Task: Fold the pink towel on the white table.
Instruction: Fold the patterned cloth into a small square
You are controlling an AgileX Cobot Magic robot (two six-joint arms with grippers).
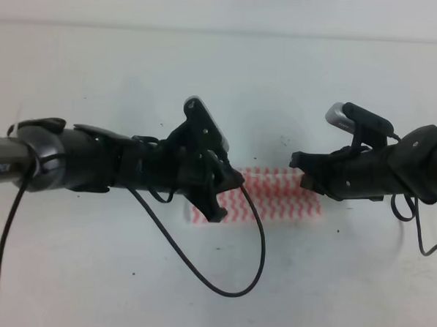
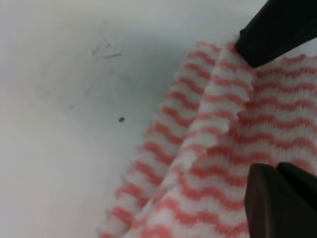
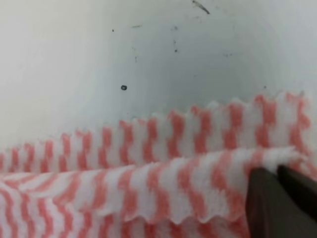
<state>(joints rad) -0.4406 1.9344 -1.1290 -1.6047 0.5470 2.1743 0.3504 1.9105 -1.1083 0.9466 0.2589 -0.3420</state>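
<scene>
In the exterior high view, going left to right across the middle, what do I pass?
Left arm → left gripper → pink towel → right gripper → right arm, all over the white table.

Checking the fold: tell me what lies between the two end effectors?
Only the pink towel, lying on the white table, spans that stretch in the high view.

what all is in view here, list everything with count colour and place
pink towel: one, pink-red and white wavy stripes, mid table between the arms, partly doubled over
white table: one, white with small dark specks, fills the view
cables: several, black, one loops from the left arm in front of the towel
left gripper: one, black, at the towel's left end, fingers either side of a fold
right gripper: one, black, at the towel's right end
</scene>
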